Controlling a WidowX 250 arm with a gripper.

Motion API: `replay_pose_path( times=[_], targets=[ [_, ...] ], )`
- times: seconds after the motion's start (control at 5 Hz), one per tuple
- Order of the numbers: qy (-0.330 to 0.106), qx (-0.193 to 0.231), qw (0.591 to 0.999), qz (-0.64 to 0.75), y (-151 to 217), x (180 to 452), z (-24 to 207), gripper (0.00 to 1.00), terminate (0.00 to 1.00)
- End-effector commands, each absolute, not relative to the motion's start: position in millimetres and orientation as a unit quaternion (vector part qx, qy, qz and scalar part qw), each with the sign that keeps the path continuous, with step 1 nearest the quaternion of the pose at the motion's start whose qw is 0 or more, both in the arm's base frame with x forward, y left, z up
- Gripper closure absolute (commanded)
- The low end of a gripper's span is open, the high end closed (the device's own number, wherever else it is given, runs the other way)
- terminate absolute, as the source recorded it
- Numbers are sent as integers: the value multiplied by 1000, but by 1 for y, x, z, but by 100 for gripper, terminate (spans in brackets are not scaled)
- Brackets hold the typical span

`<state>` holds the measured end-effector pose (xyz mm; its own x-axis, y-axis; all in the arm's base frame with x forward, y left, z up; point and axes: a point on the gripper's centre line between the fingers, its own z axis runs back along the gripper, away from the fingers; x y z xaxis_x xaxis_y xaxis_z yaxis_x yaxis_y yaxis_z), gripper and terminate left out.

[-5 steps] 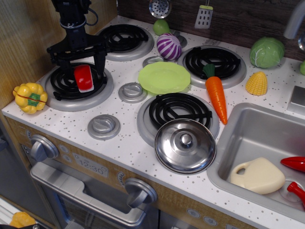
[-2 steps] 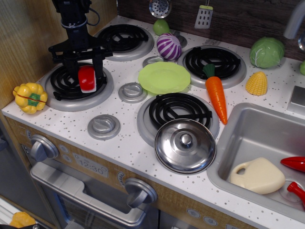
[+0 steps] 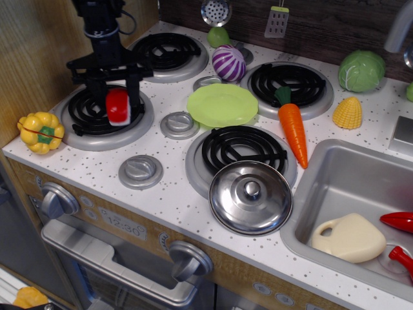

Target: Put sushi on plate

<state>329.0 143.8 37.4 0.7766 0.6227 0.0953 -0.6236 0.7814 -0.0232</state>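
Observation:
The sushi (image 3: 117, 106), red top over a white base, stands on end over the front-left burner (image 3: 107, 118). My gripper (image 3: 117, 97) comes down from above, with one black finger on each side of the sushi, shut on it. The light-green plate (image 3: 222, 104) lies flat in the middle of the stovetop, to the right of the gripper and apart from it, with nothing on it.
A yellow bell pepper lies left of the burner. A purple onion (image 3: 228, 62), a carrot (image 3: 292, 124), corn (image 3: 348, 112) and a cabbage (image 3: 361, 70) lie around the plate. A steel lid (image 3: 250, 197) sits at the front. The sink (image 3: 335, 187) is at the right.
The fingers have closed in on the sushi, which has turned from lying tilted on the burner to standing upright between them. Little differs over the last half second.

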Motion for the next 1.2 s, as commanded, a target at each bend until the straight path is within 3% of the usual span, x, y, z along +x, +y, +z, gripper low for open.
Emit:
replay_pose_path(
  times=[0.0, 0.2, 0.4, 0.6, 1.0],
  targets=[
    [-150, 1, 927, 344, 75, 391, 84, 100, 0],
    [-164, -2, 920, 355, 57, 417, 91, 100, 0],
    [-191, -10, 918, 348, 54, 430, 77, 100, 0],
    [-223, -22, 921, 319, 63, 434, 71, 0, 0],
    [-223, -22, 921, 319, 63, 434, 71, 0, 0]
  ],
)
